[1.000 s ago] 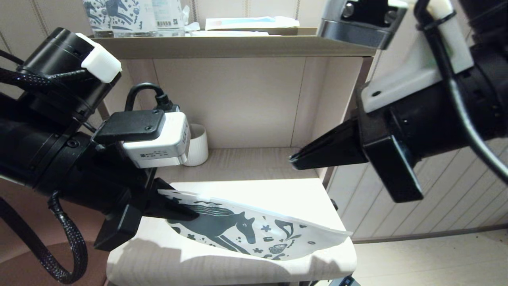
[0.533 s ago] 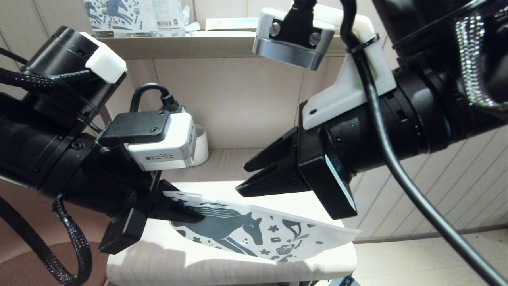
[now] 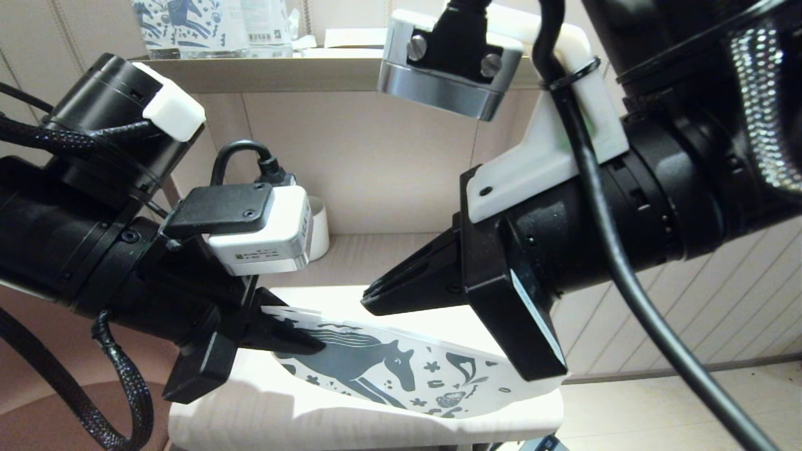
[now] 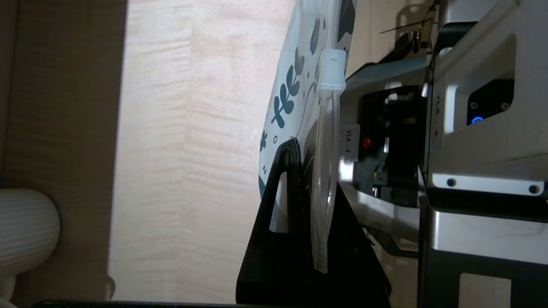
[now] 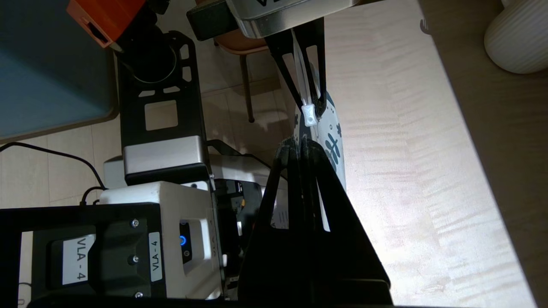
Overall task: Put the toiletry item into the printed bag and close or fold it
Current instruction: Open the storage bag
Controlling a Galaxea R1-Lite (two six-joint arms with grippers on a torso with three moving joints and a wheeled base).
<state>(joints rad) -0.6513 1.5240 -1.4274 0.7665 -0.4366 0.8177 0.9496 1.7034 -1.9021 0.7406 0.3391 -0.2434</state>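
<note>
Two grippers: both closed, only the left one at the printed bag above the pale table (image 3: pixel 351 419).
Left gripper (image 3: pixel 307 340): clamped on the bag's upper edge at the end nearest the white mug (image 3: pixel 318 227); in the left wrist view (image 4: pixel 314 188) its fingers pinch the clear zip strip.
Right gripper (image 3: pixel 371 302): jaws pressed together, tips in the air above the bag's zip edge, farther from the mug; it does not touch the edge.
Printed bag (image 3: pixel 401 376): held on edge and tilted, zip edge up, printed face toward the head camera.
Long axis: runs from the left gripper away from the mug, sloping down to the far corner near the table's edge.
Slider tab: on the zip edge between the two grippers.
Toiletry item: not visible in any view.
Mug: at the back, in the shelf recess, well apart from the bag.
</note>
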